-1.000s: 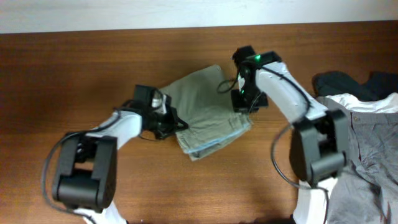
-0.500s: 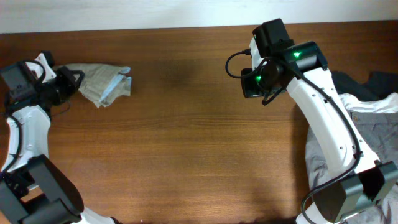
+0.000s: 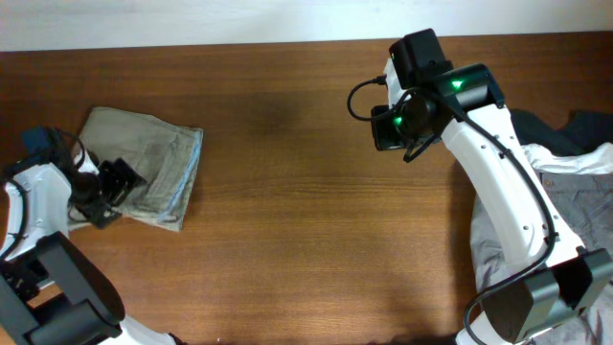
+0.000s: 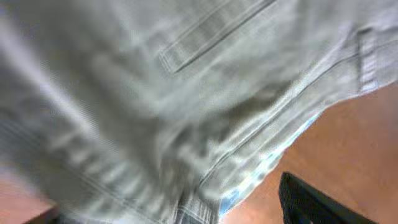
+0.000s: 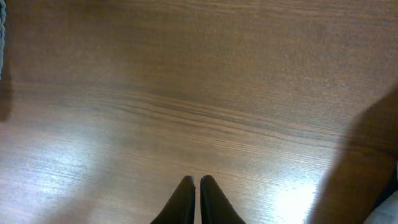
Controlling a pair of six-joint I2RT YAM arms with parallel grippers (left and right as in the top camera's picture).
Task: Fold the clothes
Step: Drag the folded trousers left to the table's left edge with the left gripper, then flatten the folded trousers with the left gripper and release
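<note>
The clothes, khaki olive shorts (image 3: 148, 158), lie folded in a flat bundle at the table's far left, a light blue lining edge showing along their right side. My left gripper (image 3: 113, 190) rests over the bundle's lower left corner with its jaws spread wide. In the left wrist view the blurred shorts (image 4: 186, 93) fill the frame, and one dark finger (image 4: 311, 205) stands off to the right over bare wood. My right gripper (image 3: 395, 129) hangs high over the right half of the table. Its fingertips (image 5: 198, 182) are pressed together above bare wood, holding nothing.
Grey trousers (image 3: 575, 220) and white fabric (image 3: 565, 161) are heaped at the right edge, with a dark garment (image 3: 536, 129) behind them. The brown wooden table (image 3: 287, 211) stretches between the two arms.
The shorts went from the table's middle to the far left in my left gripper, which has now opened; they lie spread flatter. My right arm left them and has since held still.
</note>
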